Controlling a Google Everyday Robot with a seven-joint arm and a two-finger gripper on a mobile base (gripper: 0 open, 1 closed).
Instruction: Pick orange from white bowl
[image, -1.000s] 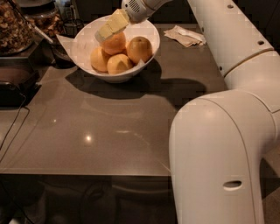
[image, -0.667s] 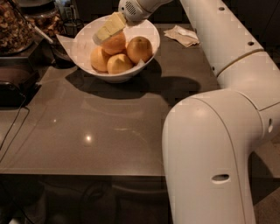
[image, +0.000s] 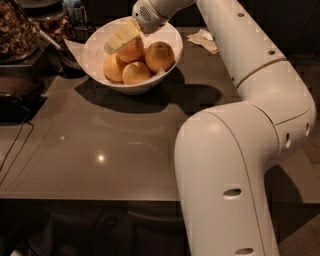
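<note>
Entry: end effector (image: 115, 43), grip state we cannot tell, low in the white bowl (image: 92, 47) on the table (image: 125, 145), against the orange (image: 134, 51); risk, we judge: fruit rolling aside among three neighbouring oranges (image: 159, 56), bowl tipping.

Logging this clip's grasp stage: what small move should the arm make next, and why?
Probably ease the gripper slightly lower onto the orange, then grasp: it sits inside the white bowl right at that fruit's top, with nothing lifted yet.
</note>
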